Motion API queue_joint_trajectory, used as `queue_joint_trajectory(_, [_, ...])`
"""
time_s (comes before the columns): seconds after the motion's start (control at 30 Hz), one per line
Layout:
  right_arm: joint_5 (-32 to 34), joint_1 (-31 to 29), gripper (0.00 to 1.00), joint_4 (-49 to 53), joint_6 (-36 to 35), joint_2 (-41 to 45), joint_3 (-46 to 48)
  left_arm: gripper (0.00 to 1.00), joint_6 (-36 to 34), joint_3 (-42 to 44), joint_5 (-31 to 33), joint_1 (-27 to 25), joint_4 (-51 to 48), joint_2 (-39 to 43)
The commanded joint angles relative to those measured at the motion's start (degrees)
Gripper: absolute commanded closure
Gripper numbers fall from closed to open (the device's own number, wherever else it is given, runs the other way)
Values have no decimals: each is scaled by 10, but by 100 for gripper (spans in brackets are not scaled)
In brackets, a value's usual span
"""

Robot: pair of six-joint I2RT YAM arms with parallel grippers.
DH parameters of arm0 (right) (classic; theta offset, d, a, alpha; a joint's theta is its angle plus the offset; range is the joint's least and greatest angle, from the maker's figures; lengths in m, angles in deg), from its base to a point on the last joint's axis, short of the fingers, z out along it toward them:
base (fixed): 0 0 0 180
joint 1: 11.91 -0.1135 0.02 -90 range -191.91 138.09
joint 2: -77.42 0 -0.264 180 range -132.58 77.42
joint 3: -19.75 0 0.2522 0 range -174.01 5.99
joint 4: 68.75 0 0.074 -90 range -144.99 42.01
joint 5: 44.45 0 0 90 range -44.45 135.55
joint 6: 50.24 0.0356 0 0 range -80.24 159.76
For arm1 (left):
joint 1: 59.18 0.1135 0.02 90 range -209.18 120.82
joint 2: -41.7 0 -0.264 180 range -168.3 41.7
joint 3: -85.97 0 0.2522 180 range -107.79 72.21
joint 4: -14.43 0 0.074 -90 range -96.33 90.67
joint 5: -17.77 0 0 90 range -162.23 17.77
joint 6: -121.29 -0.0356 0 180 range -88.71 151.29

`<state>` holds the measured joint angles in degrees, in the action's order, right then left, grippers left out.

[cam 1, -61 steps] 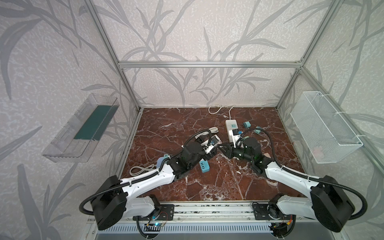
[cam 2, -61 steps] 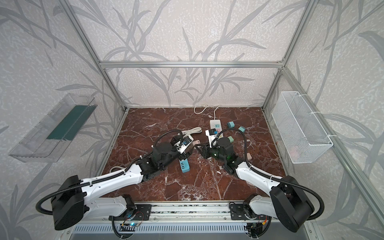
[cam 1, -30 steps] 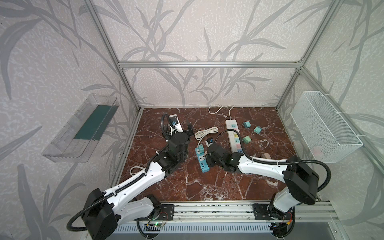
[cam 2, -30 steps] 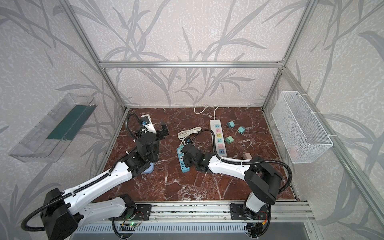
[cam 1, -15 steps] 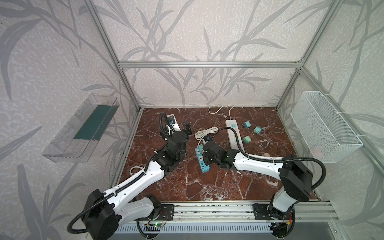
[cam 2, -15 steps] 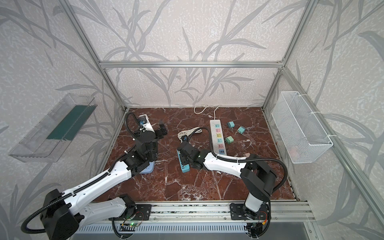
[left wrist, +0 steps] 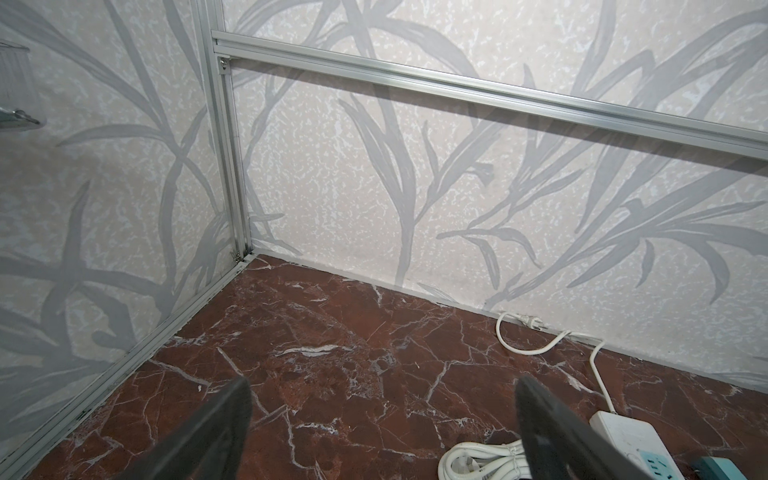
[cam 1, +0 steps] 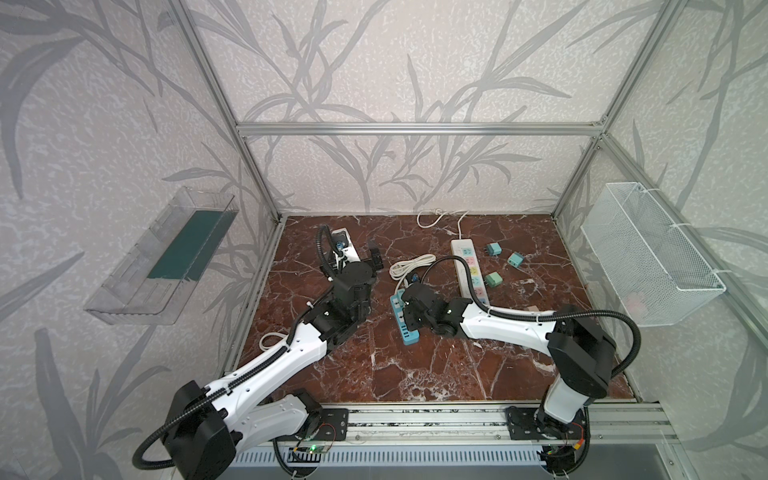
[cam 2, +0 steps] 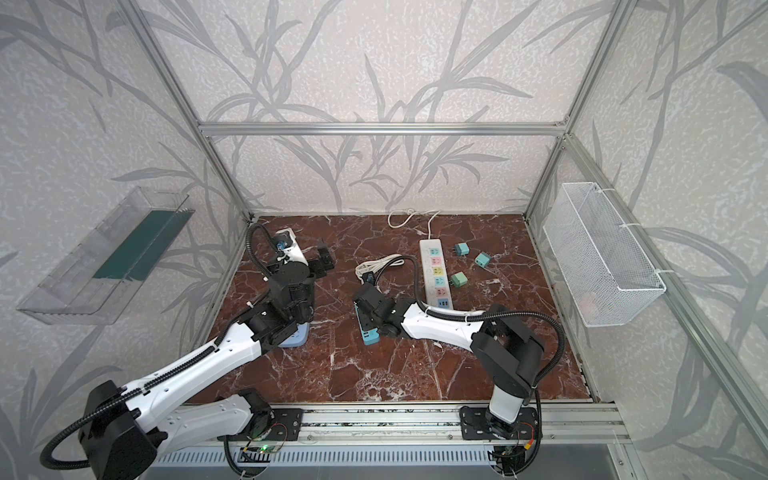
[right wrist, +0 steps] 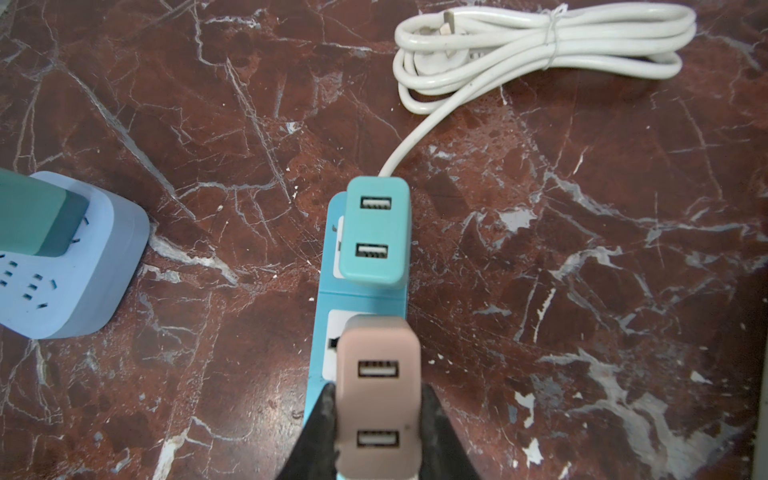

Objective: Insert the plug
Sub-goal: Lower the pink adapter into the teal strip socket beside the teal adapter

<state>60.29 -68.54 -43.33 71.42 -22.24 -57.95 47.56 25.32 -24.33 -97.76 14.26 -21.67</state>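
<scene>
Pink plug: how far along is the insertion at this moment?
Done: a teal plug sits in the blue strip. In hand: the right gripper is shut on the pink plug, upright over the next socket; whether its pins are fully in cannot be told. Remaining: press it home if needed, then release. The left gripper is open and empty. Three loose plugs lie by the white strip.
</scene>
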Motion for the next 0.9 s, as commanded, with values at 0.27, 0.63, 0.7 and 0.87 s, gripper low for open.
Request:
queue_joint_trajectory(0.27, [28,-9,100,30,3,-35,-15,3,19,-1,4,3,-8,13])
queue_joint_trajectory(0.63, [68,-38,100,98,-5,-105,-65,3,17,0,6,3,-8,14])
queue_joint_trajectory(0.7, [60,-38,100,103,-3,-123,-67,3,17,0,7,3,-8,14])
queue_joint_trajectory(0.87, [50,-38,100,145,6,-158,-94,3,16,0,7,3,-7,15])
